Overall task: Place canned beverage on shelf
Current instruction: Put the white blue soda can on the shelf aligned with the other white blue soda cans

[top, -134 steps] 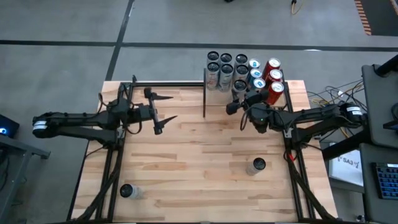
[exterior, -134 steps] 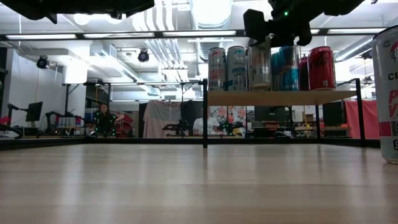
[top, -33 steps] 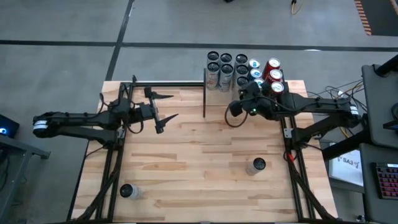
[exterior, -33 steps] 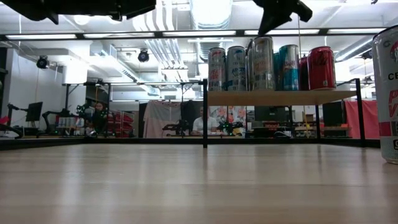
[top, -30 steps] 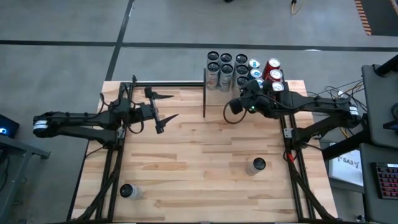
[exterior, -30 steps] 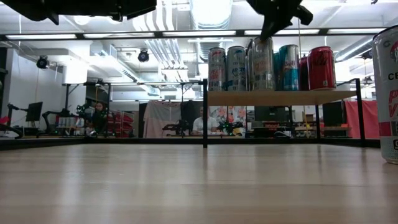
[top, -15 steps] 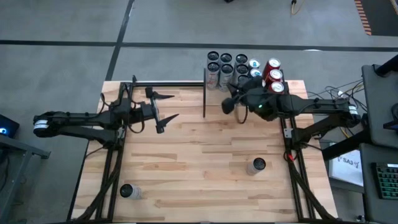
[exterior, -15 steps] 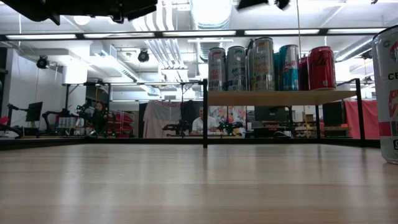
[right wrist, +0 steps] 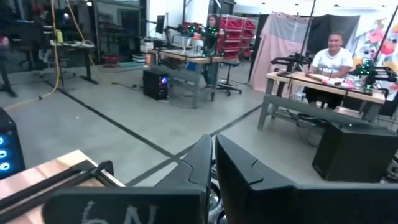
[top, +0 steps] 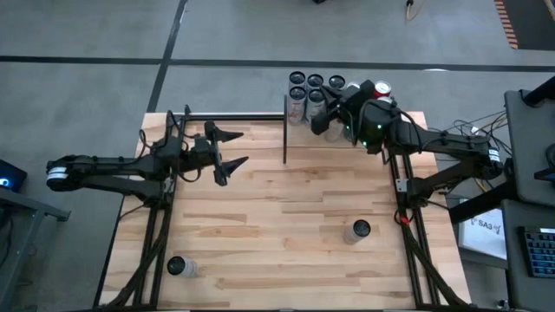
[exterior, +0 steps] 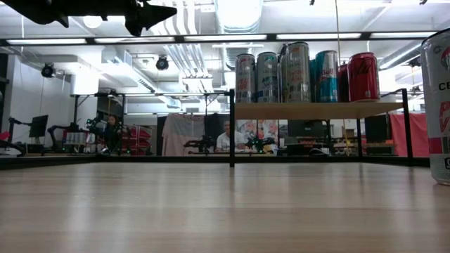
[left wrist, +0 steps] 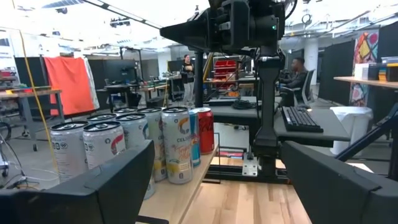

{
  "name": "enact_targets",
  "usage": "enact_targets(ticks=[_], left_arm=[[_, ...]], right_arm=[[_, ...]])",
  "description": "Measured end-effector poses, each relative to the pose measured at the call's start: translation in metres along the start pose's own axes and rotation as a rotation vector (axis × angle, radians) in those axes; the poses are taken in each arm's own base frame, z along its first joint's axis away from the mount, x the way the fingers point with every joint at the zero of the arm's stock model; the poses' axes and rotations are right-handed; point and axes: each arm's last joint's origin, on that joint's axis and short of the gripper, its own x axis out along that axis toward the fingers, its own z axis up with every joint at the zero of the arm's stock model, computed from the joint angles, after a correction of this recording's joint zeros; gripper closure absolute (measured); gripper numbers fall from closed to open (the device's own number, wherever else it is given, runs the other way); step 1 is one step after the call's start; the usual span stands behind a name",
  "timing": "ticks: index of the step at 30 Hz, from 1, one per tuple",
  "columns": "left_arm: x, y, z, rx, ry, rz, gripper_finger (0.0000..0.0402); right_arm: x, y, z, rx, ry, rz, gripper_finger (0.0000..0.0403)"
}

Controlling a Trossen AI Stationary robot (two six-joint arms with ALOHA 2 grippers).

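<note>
The right gripper [top: 317,121] hovers above the cans [top: 314,94] on the shelf [exterior: 316,110], its fingers pressed together and holding nothing. The cans stand upright in rows on the shelf at the table's [top: 286,225] far edge; in the low view they appear undisturbed. The left gripper [top: 227,147] waits over the table's left side, jaws spread wide and empty. Two more cans [top: 360,230] stand on the tabletop, one near each front corner.
</note>
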Motion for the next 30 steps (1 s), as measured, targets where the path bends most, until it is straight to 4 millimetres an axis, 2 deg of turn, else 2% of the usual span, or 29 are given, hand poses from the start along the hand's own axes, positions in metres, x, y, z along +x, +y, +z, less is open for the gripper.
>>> enact_targets(ticks=[5,11,15,18,25,28,30], left_arm=[[0.000,0.000,0.000,0.000,0.001,0.000,0.0064],[0.002,0.000,-0.002,0.000,0.007,0.001,0.0064],[0.003,-0.001,-0.004,-0.034,0.015,0.000,0.0064],[0.005,-0.006,-0.005,-0.083,0.021,-0.071,0.0064],[0.012,-0.041,-0.017,-0.097,0.074,-0.221,0.0064],[0.014,-0.055,-0.017,-0.101,0.121,-0.278,0.0064],[0.014,-0.062,-0.015,-0.108,0.214,-0.313,0.0064]], right_arm=[[0.001,0.001,0.000,-0.004,-0.007,-0.005,0.0390],[0.016,-0.001,0.016,-0.058,-0.191,-0.076,0.0390],[0.018,-0.003,0.014,-0.110,-0.177,-0.092,0.0390],[0.002,0.007,0.007,-0.083,-0.089,0.061,0.0390],[-0.048,0.046,-0.021,-0.061,0.202,0.538,0.0390],[-0.071,0.060,-0.034,-0.077,0.336,0.664,0.0390],[-0.084,0.064,-0.041,-0.072,0.424,0.693,0.0390]])
